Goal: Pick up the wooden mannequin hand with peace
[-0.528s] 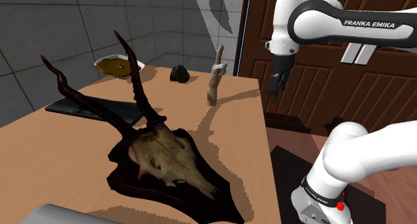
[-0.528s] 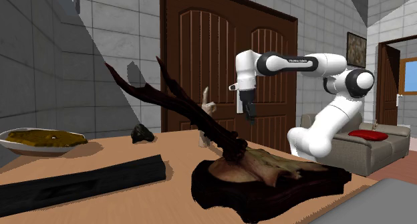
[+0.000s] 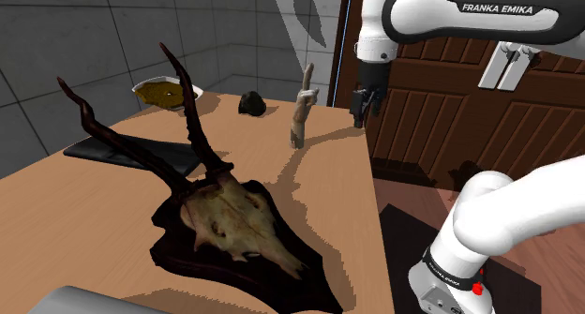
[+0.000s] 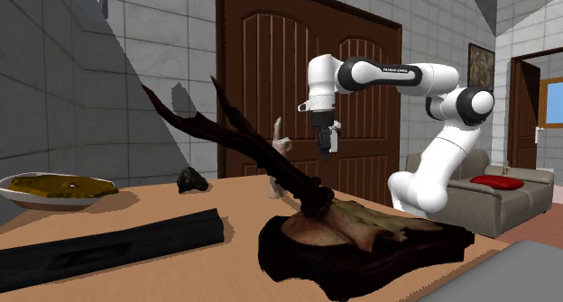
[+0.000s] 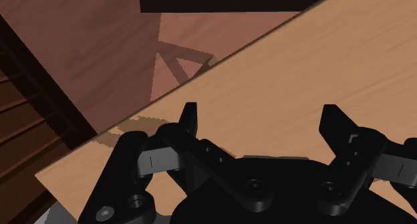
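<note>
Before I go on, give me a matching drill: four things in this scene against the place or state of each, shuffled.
Things:
1. mannequin hand
2. gripper
3. antlered skull
4. bowl

Places or states:
A. holds something yellow-brown, at the far corner of the table
B. open, in the air
C. upright, two fingers raised
D. lying on a dark plaque

Pairs: 1-C, 2-B, 3-D, 4-A.

Wooden hand (image 3: 301, 113) upright on the table (image 3: 84, 200)
Pale tan and carved, it stands on its wrist stump near the table's far corner, close to the edge at the shoulder view's right, with raised fingers pointing straight up and the rest curled.
</note>
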Available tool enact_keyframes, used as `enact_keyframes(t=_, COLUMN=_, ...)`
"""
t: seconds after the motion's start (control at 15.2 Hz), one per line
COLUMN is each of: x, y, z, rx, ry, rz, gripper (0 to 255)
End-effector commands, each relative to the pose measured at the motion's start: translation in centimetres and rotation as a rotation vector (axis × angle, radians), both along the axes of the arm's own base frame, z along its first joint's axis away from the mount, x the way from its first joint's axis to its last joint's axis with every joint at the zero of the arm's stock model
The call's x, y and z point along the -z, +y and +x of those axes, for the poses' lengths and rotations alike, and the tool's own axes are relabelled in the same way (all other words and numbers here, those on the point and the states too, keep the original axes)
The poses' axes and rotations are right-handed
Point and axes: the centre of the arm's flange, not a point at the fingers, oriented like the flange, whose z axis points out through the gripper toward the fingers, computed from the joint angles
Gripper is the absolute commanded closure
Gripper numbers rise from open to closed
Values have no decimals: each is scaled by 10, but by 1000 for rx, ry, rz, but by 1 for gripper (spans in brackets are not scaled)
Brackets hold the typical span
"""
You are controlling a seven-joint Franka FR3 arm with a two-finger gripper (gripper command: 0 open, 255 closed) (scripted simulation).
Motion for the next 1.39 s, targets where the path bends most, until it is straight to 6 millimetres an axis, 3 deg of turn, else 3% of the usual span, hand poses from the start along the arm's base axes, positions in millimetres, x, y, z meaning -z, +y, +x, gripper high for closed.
enact_keyframes(t=0.0, x=-12, y=16, z=14, rx=28, ry=-22, rz=7, gripper=0)
enact_keyframes(t=0.79, x=-87, y=89, z=106, rx=185, ry=-150, rz=42, gripper=0)
enact_keyframes(t=1.32, x=-47, y=89, z=106, rx=185, ry=-150, rz=42, gripper=0)
